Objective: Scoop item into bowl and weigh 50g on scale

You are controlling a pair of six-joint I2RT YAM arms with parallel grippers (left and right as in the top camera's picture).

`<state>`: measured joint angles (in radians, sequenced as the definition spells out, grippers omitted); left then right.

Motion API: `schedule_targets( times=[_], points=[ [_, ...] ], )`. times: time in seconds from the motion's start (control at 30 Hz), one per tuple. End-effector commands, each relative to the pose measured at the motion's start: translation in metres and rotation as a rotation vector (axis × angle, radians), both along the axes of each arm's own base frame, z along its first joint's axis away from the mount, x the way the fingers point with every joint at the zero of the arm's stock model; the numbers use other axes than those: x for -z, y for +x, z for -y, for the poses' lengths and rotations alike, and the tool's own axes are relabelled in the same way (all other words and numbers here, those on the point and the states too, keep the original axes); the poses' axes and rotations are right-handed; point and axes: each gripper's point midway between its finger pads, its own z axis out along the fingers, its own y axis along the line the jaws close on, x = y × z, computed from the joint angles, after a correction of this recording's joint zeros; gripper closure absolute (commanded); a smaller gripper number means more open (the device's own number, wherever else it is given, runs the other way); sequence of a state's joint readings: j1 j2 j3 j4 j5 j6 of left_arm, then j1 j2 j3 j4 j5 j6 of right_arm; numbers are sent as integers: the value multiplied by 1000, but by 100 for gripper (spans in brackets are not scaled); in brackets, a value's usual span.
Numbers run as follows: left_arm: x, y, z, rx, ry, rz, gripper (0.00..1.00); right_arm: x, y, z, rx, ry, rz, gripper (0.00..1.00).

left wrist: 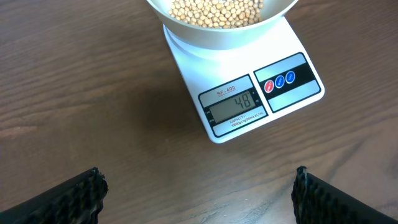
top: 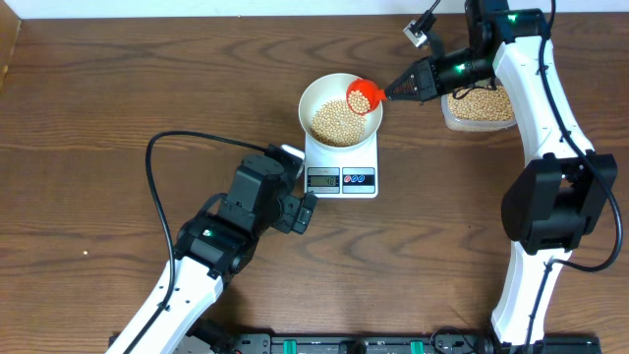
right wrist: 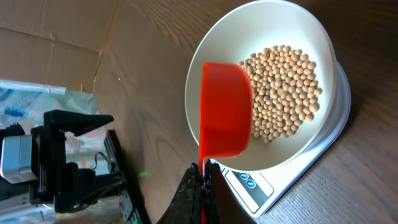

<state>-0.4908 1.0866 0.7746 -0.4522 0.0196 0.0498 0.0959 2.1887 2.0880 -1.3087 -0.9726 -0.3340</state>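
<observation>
Near the worktop's (top: pixel 98 98) far edge the bowl (top: pixel 316 93) of beans (top: pixel 337 123) on the scale (top: pixel 339 157) reads just short of target — right fingers (right wrist: pixel 198 186) pinch the scoop (top: pixel 363 95) over it, left fingers (left wrist: pixel 68 199) spread — so a heavy pour could overshoot.

A white bowl (top: pixel 314 93) holding a heap of pale beans (top: pixel 337 126) sits on the scale (top: pixel 342 177) near the middle of the wooden tabletop (top: pixel 98 98). The right tool (top: pixel 393 92) pinches the handle of a red scoop (top: pixel 364 96), whose cup hangs over the bowl's right rim. Just right of it stands a clear tub (top: pixel 477 124) of more beans. The left tool (top: pixel 301 187) is just beside the scale's left edge, its fingers pointing towards the scale.
</observation>
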Motion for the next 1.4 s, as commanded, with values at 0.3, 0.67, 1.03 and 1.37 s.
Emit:
schedule_targets(
  times=[0.3,0.67,1.03,1.37],
  points=[
    [-3,3,-1,-3,5,7,3,-14,5,7,-11,-76,121,99],
    [-2,1,-2,-3,9,0,3,-19,22,5,-8,-67,219,99],
    [-2,1,-2,-3,9,0,3,-20,26,-1,-73,-77,332,99],
    [-2,1,-2,-3,9,0,3,-6,21,-12,-110,-203,355,99]
  ],
)
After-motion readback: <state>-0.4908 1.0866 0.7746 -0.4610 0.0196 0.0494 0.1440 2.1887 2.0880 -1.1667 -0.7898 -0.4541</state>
